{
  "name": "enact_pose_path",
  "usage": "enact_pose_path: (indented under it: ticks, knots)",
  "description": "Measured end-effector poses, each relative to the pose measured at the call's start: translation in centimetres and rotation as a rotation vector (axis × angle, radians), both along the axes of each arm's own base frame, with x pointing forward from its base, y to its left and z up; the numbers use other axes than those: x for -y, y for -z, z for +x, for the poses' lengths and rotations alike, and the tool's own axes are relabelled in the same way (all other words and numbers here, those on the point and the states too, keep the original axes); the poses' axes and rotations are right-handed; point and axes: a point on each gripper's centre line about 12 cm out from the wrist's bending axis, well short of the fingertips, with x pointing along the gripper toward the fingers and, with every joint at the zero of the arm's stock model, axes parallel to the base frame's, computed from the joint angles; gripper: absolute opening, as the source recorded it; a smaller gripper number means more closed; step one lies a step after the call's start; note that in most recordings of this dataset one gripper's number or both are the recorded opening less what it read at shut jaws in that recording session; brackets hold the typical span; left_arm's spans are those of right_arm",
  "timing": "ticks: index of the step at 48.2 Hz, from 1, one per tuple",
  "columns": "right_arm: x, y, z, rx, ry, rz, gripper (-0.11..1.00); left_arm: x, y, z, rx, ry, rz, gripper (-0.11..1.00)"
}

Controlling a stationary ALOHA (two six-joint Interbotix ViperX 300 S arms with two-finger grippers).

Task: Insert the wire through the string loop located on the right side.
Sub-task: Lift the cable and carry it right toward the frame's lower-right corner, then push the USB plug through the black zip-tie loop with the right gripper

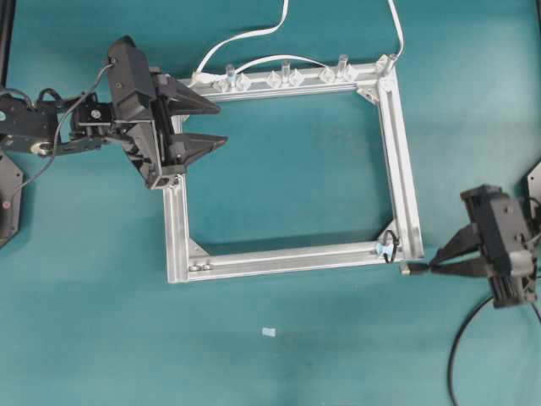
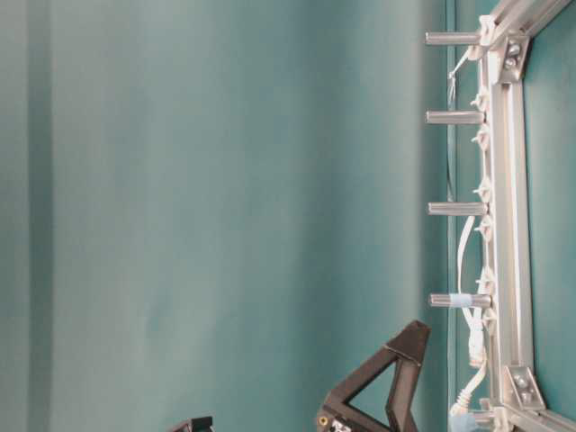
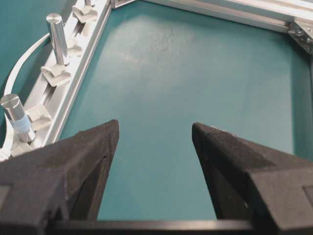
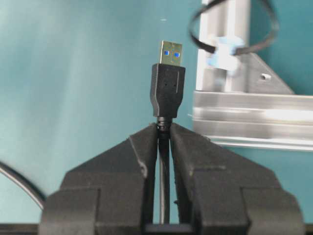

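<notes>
Right tool (image 4: 165,134) is pinching your wire (image 4: 167,95) just behind the plug, so the metal tip sticks out free to lead into the string loop (image 4: 234,30). From the right wrist view that loop hangs at about 1 o'clock from the plug, on the frame (image 1: 406,182) corner; overhead, the plug is held just outside the frame's 5 o'clock corner above the desk (image 1: 296,347). Left tool (image 1: 190,123) is spread wide over the 10 o'clock corner, holding nothing, probably parked to steady the frame. Count: two tools, one black wire, one loop, one white cable (image 1: 254,35), four metal posts (image 2: 454,117).
</notes>
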Motion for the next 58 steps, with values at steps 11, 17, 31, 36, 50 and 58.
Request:
enact_pose_path:
  ticks: [11,17,31,36,50,58]
  knots:
    - [2.1,-0.6,-0.8,-0.036,0.002,-0.034,0.11,0.0,0.0,0.0,-0.001,0.000,0.000,0.68]
    - [3.3,-1.2,-1.1,-0.035,0.015,-0.062,0.11,0.0,0.0,0.0,0.000,0.000,0.000,0.68]
    - [3.9,-1.5,-1.6,-0.049,0.015,-0.076,0.11,0.0,0.0,0.0,-0.001,0.000,0.000,0.68]
    - [3.9,-1.5,-1.6,-0.049,0.015,-0.078,0.11,0.0,0.0,0.0,-0.001,0.000,0.000,0.68]
    - [3.9,-1.4,-1.6,-0.050,0.015,-0.076,0.11,0.0,0.0,0.0,-0.001,0.000,0.000,0.68]
    - [3.9,-1.5,-1.6,-0.049,0.013,-0.077,0.11,0.0,0.0,0.0,0.002,0.000,0.000,0.68]
